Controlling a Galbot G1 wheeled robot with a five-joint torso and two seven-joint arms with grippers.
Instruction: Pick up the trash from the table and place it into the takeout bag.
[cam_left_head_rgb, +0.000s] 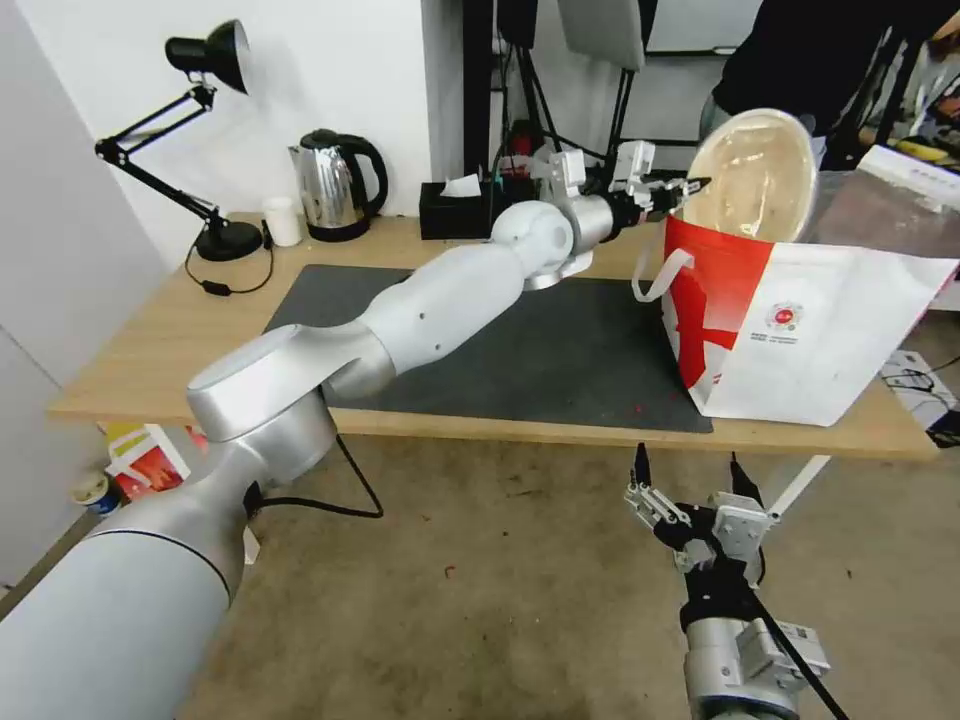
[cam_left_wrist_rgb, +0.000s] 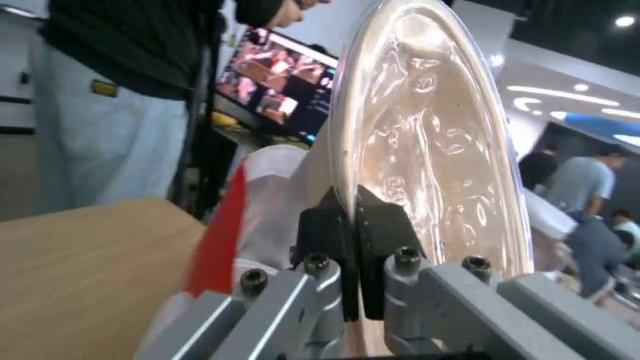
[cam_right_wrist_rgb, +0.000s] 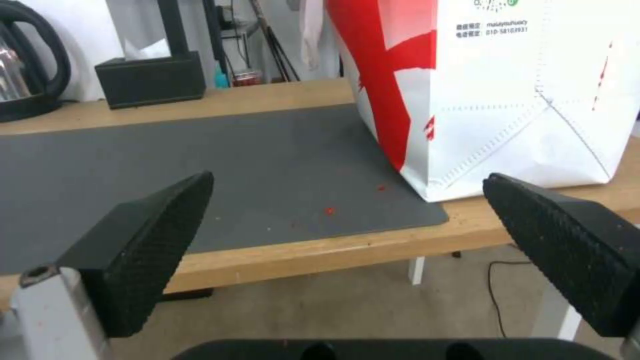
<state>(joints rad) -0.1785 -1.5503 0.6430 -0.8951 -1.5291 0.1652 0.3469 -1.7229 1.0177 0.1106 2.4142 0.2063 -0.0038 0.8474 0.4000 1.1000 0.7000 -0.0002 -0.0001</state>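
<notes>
- Head view: the left gripper (cam_left_head_rgb: 690, 186) reaches out across the table (cam_left_head_rgb: 150, 340) toward about 1 o'clock, its jaws pinched tight on the rim of the shallow beige bowl (cam_left_head_rgb: 752, 176).
- The bowl stands on edge, its hollow facing the camera, directly above the open mouth of the takeout bag (cam_left_head_rgb: 800, 330).
- The bag sits at the 3 o'clock end of the dark grey mat (cam_left_head_rgb: 560, 350), its red panel facing the mat, a white loop handle (cam_left_head_rgb: 655, 277) hanging off the near corner.
- Left wrist view: the two black fingers (cam_left_wrist_rgb: 383, 230) close on the bowl's (cam_left_wrist_rgb: 427, 140) thin edge, the bag's (cam_left_wrist_rgb: 227, 235) red stripe just behind them.
- Right gripper (cam_left_head_rgb: 688, 468) hangs low at 5 o'clock, below the table's front edge, jaws spread wide and holding nothing.
- Right wrist view: its fingers (cam_right_wrist_rgb: 143, 240) frame the mat (cam_right_wrist_rgb: 220, 155) and the bag's (cam_right_wrist_rgb: 520, 100) base; small red specks (cam_right_wrist_rgb: 329, 210) lie on the mat near the bag.
- Along the table's far edge, from 10 to 12 o'clock: a desk lamp (cam_left_head_rgb: 195, 140), a small white cup (cam_left_head_rgb: 283, 220), a kettle (cam_left_head_rgb: 335, 185) and a black tissue box (cam_left_head_rgb: 455, 208).
</notes>
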